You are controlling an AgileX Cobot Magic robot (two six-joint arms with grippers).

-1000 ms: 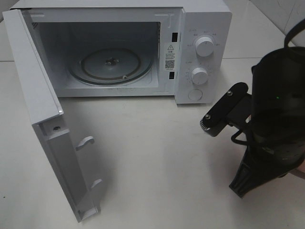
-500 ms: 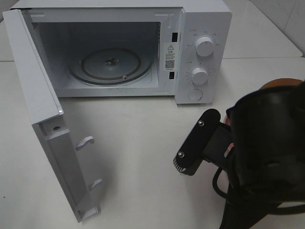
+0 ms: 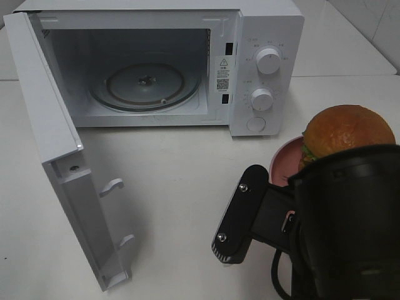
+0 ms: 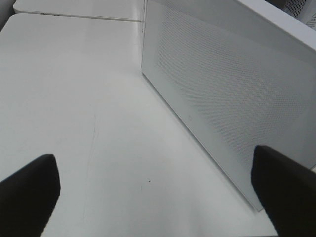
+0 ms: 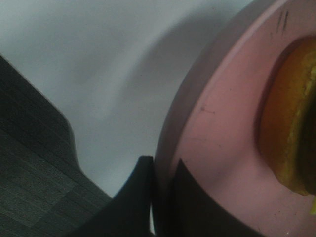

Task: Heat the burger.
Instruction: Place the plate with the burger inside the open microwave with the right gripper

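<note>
The burger sits on the pink plate, at the right of the table in the high view, in front of the microwave control panel. The right gripper is clamped on the plate rim, with one finger above the rim and one below. The burger lies beyond the fingers, toward the plate centre, and is not touched by them. The plate is lifted off the table.

The left gripper is spread wide and holds nothing. It is beside the outer face of the door.

Governing relation: the cavity opening lies to the left of the plate and further back. The door is swung fully open on the far left and does not block the path. The glass turntable is bare. The right arm is nearer and carries the load. The plate is round, so no long axis applies. It probably needs to stay level during the move to the turntable.
</note>
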